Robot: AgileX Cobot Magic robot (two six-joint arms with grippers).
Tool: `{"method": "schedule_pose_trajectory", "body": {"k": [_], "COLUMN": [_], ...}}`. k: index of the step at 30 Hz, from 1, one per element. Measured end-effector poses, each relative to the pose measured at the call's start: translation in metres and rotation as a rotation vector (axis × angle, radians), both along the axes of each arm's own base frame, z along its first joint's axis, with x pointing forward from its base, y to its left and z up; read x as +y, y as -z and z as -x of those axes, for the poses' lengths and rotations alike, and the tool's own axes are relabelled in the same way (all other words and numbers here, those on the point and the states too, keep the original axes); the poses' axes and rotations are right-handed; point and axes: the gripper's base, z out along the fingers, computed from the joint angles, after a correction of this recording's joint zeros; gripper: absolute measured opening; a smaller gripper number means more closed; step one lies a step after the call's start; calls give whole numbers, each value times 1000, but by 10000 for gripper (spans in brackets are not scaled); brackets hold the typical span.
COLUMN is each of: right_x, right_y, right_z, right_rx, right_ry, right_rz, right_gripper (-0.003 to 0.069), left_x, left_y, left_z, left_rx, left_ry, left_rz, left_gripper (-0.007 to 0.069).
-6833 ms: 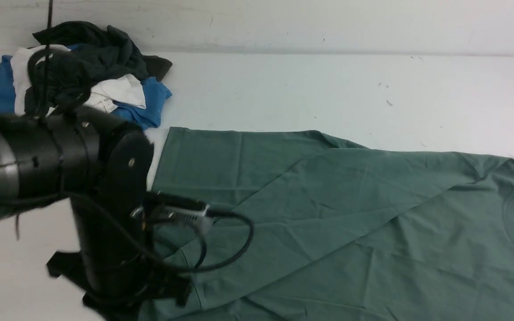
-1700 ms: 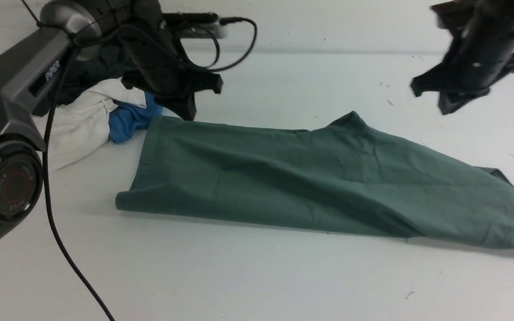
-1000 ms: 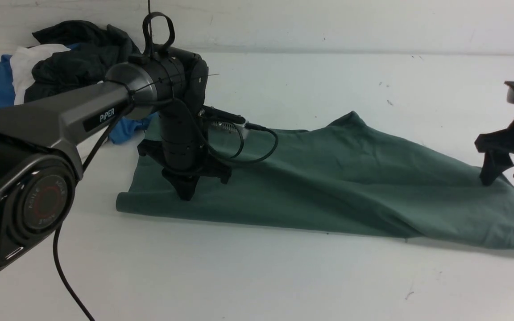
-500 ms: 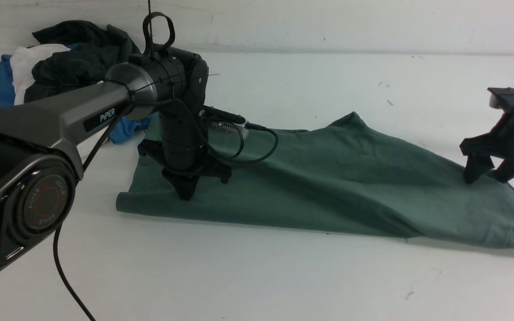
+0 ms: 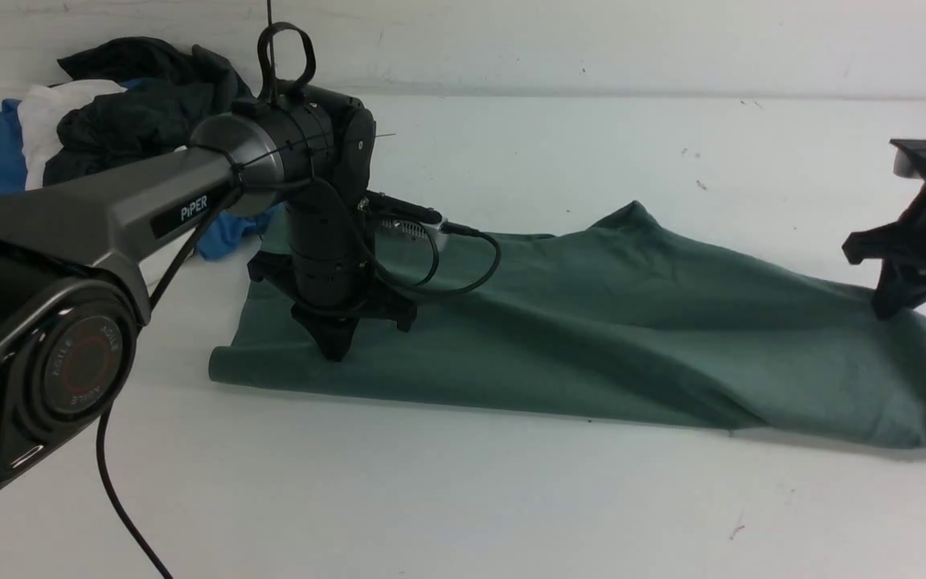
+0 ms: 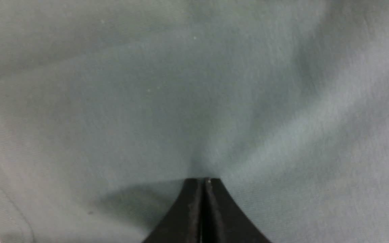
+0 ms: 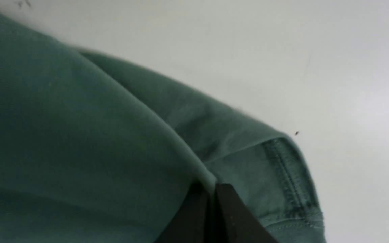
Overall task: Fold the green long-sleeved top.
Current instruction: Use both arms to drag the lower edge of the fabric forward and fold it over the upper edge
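Spread a moment ago, the right jaws now clench a fold at the right end of the green long-sleeved top (image 5: 592,322), which lies banded across the bench (image 5: 463,498); the left jaws, clenched, pin its left end. A crosswise fold looks ready.

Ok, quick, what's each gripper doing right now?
Left gripper: closed, tips pressing on the green top.
Right gripper: closed, pinching a fold of the green top.

left gripper (image 5: 334,351): pointing straight down, jaws closed. right gripper (image 5: 889,310): tilted down, jaws pinching green long-sleeved top (image 5: 592,322).
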Motion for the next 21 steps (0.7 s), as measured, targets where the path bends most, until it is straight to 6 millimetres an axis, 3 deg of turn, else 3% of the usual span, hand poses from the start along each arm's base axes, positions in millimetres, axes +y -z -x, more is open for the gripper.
{"method": "schedule_pose_trajectory", "body": {"k": [7, 13, 18, 21], "right_x": [-4, -7, -10, -13], "right_y": [-12, 10, 17, 15], "right_z": [-7, -20, -27, -28], "right_rx": [-59, -101, -154, -166], "right_ry": [-8, -6, 12, 39], "right_rz": [47, 61, 85, 112], "right_gripper": [2, 13, 106, 220], "left_x": [0, 0, -1, -1], "left_y": [0, 0, 0, 0], "left_z": [0, 0, 0, 0], "left_rx": [1, 1, 0, -1], "left_ry": [-1, -1, 1, 1], "left_rz": [2, 2, 1, 1], "left_gripper": [-4, -4, -4, -4]}}
